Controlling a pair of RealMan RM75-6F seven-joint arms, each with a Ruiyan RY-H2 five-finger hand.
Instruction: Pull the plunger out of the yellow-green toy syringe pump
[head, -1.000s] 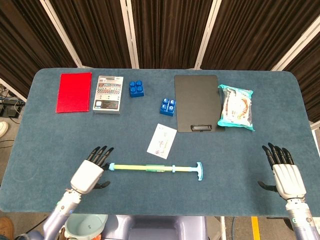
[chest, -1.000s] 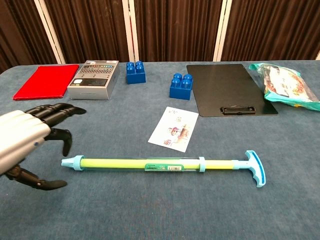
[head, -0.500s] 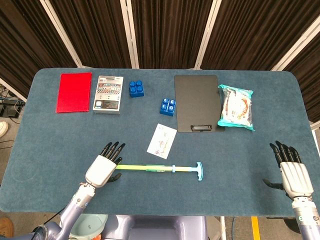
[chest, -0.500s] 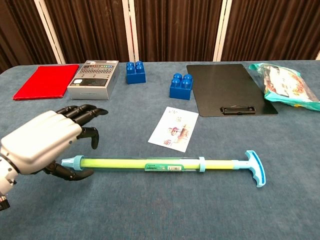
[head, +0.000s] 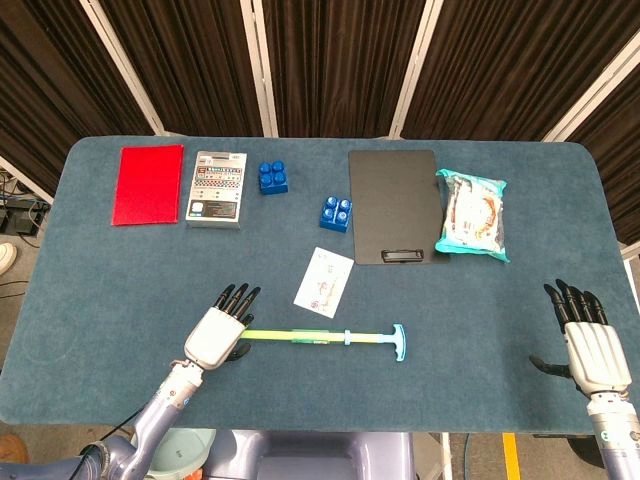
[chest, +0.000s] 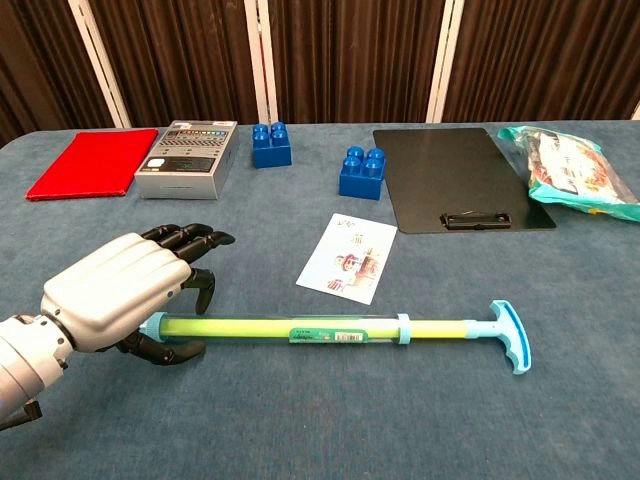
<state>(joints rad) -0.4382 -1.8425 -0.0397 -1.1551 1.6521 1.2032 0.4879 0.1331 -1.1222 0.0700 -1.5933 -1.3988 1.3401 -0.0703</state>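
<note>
Two hands in view. Left hand (chest: 125, 290) sits over the capped end of the syringe pump (chest: 290, 327), fingers spread above the barrel, thumb below it; not closed on it. Right hand (head: 590, 345) raised at the worktop's right edge, fingers apart, holding nothing, well apart from the pump.

One yellow-green syringe pump lies flat across the near middle of the blue worktop (head: 100, 300). Its plunger (chest: 505, 335), with a light-blue T-handle, sticks out to the right.

One printed card (chest: 348, 257) just beyond the barrel. Two blue toy bricks (chest: 362, 173), one nearer the pump, one further back left. One black clipboard (chest: 450, 180). One snack bag (chest: 570, 170) far right. One grey box (chest: 185, 158) and one red folder (chest: 85, 160) far left.
</note>
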